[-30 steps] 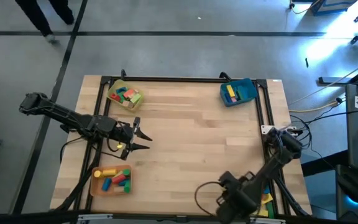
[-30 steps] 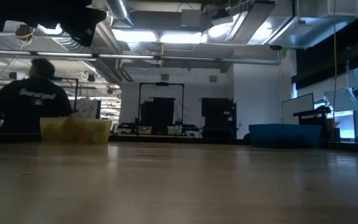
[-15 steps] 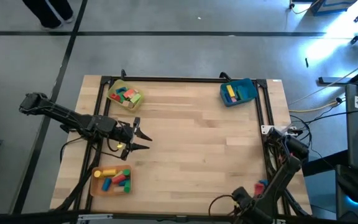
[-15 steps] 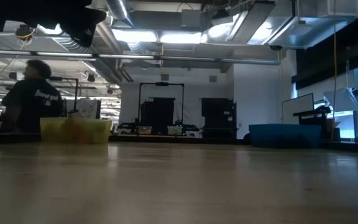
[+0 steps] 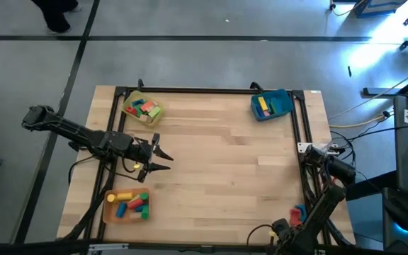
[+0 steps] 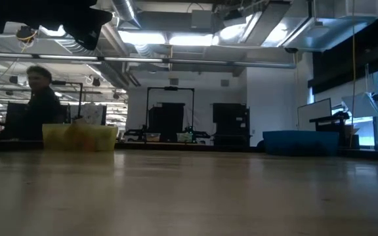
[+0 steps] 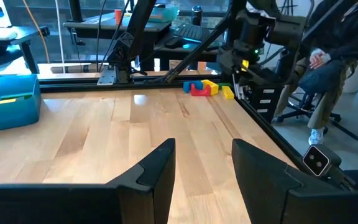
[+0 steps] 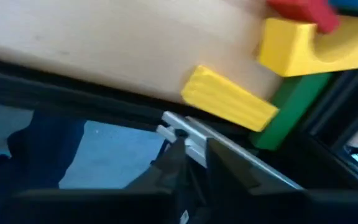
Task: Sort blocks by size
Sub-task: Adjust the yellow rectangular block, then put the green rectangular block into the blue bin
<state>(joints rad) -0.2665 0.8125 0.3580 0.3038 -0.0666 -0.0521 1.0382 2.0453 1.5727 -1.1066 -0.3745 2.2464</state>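
A loose pile of blocks (image 5: pixel 299 211) lies at the table's near right corner. In the right wrist view it shows as a yellow bar (image 8: pixel 229 99), a yellow arch (image 8: pixel 316 43), a green block (image 8: pixel 291 106) and a red one (image 8: pixel 300 9). My right gripper (image 5: pixel 280 231) hangs low at the near edge, just left of that pile and touching none of it. My left gripper (image 5: pixel 163 157) hovers open over the left half of the table with nothing between its fingers (image 7: pixel 202 146). The left wrist view shows the pile (image 7: pixel 204 88) far off.
A yellow tray (image 5: pixel 142 108) of blocks stands far left and a blue tray (image 5: pixel 271 104) with a yellow block far right. An orange tray (image 5: pixel 127 204) of blocks stands near left. A black frame rail (image 5: pixel 299 127) runs along the table's edges. A person (image 6: pixel 41 98) stands in the room behind.
My right arm has swung toward the table's near right corner, and its gripper has dropped from over the near edge's middle to beside the loose pile. The person in the room behind has turned around.
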